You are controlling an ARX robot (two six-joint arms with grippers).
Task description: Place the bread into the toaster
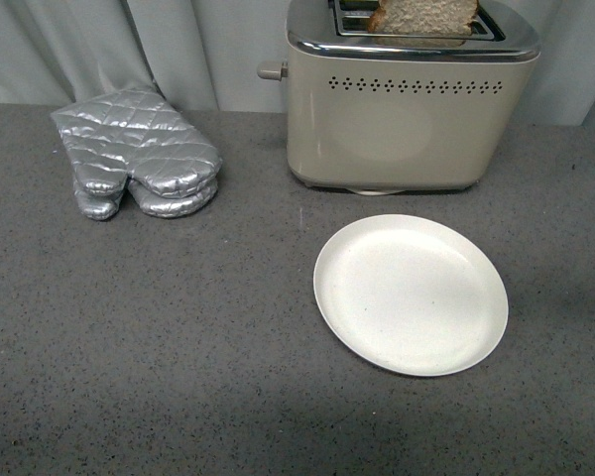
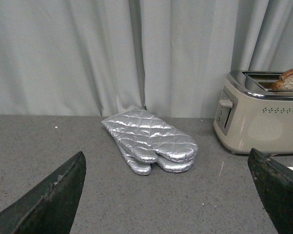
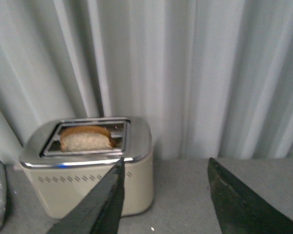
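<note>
The beige toaster [image 1: 397,109] stands at the back of the grey counter. The slice of brown bread [image 1: 421,15] stands upright in its front slot, its top sticking out. Toaster [image 2: 256,119] and bread [image 2: 289,79] also show in the left wrist view, and in the right wrist view the toaster [image 3: 88,165] holds the bread [image 3: 85,139]. Neither arm shows in the front view. My left gripper [image 2: 168,165] is open and empty, low over the counter, facing the mitts. My right gripper [image 3: 166,168] is half open and empty, raised beside the toaster's end.
A round white plate [image 1: 412,295] lies empty in front of the toaster. Two stacked silver quilted oven mitts [image 1: 139,154] lie at the back left; they also show in the left wrist view [image 2: 151,140]. A grey curtain [image 1: 129,45] hangs behind the counter.
</note>
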